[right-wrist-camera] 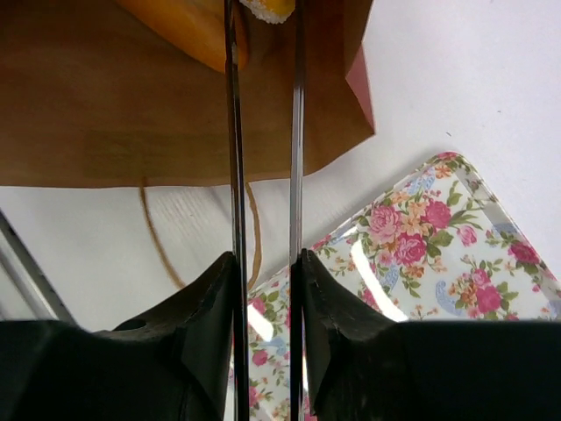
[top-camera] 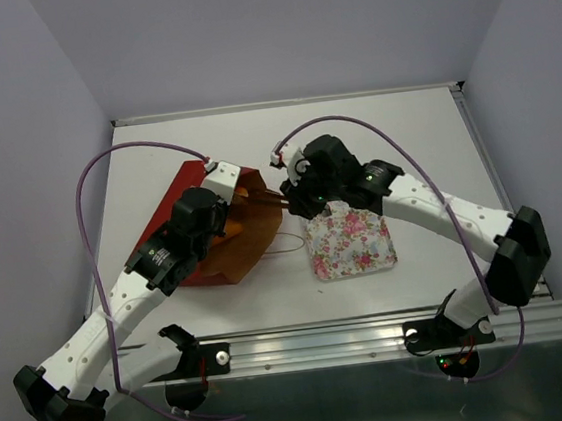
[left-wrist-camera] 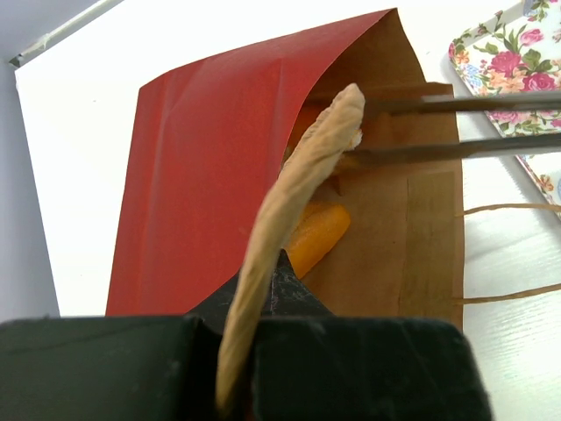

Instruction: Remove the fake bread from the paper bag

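The red-brown paper bag (top-camera: 181, 197) lies on its side, mouth toward the floral tray. My left gripper (top-camera: 223, 217) is shut on the bag's upper cord handle and holds the mouth open; in the left wrist view (left-wrist-camera: 254, 294) the tan twisted cord (left-wrist-camera: 298, 175) runs up out of the jaws. My right gripper (top-camera: 282, 198) has long thin metal blades (right-wrist-camera: 232, 132) reaching into the mouth. The blades are closed on a short pale-ended roll (right-wrist-camera: 266, 8). An orange loaf (left-wrist-camera: 317, 237) lies on the bag's brown inner wall (left-wrist-camera: 394, 237). It also shows in the right wrist view (right-wrist-camera: 184, 26).
The floral tray (top-camera: 353, 241) lies flat just right of the bag mouth, under my right wrist; it holds no bread. The bag's other cord handle trails on the white table between bag and tray. Grey walls stand at the back and both sides.
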Robot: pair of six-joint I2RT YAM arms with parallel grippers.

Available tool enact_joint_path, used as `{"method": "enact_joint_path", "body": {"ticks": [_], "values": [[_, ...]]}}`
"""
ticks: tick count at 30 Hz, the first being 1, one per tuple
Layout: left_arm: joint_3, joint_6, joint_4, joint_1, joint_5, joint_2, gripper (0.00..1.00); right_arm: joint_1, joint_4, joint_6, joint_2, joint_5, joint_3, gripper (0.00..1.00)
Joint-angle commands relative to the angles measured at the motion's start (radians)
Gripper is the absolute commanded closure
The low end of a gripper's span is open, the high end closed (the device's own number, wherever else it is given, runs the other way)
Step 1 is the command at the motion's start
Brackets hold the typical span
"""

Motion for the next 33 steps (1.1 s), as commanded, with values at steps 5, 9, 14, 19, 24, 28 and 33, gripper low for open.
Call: {"method": "enact_joint_path", "body": {"ticks": [5, 9, 14, 19, 24, 28, 33], "values": [[0.037, 0.0, 0.059, -0.009, -0.035, -0.01, 1.0, 0.006, -0.065, 0.158, -0.282, 0.015, -0.058, 0.96], [0.038, -0.004, 0.07, -0.007, -0.038, -0.01, 1.0, 0.006, -0.175, 0.209, -0.349, 0.021, -0.052, 0.97], [0.049, -0.009, 0.073, -0.01, -0.012, 0.0, 1.0, 0.006, -0.307, 0.313, -0.484, 0.185, -0.075, 0.96], [0.054, -0.012, 0.069, -0.013, 0.0, 0.009, 1.0, 0.006, -0.381, 0.41, -0.582, 0.34, -0.108, 0.95], [0.054, -0.02, 0.064, -0.016, -0.006, 0.016, 1.0, 0.006, -0.453, 0.502, -0.625, 0.526, -0.176, 0.93], [0.055, -0.015, 0.066, -0.018, -0.001, 0.018, 1.0, 0.006, -0.415, 0.545, -0.622, 0.529, -0.246, 0.92], [0.049, -0.015, 0.064, -0.023, 0.002, 0.017, 1.0, 0.006, -0.386, 0.56, -0.547, 0.607, -0.269, 0.89]]}}
